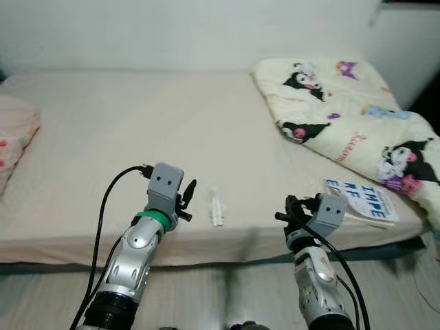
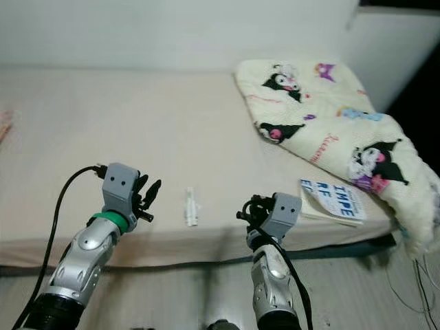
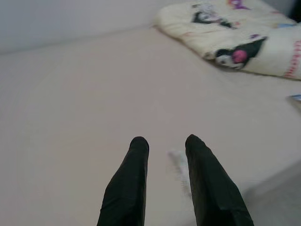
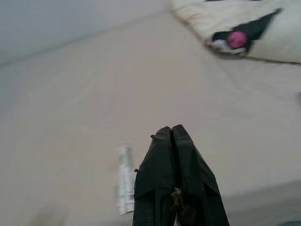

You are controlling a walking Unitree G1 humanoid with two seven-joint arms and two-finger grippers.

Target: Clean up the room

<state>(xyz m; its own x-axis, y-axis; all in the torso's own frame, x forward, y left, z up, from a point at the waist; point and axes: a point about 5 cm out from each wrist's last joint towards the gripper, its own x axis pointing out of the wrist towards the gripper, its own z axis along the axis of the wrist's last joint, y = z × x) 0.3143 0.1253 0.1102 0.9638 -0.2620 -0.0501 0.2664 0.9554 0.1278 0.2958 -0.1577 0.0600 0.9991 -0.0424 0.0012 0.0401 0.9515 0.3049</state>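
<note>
wide bare bed [image 1: 137,130], blanket [image 1: 344,117] heaped at right, small white item [image 1: 217,206] near edge

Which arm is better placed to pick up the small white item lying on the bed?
Probably the left. The left gripper is beside the small white item with its jaws open, while the right gripper sits farther off with its jaws shut.
</note>
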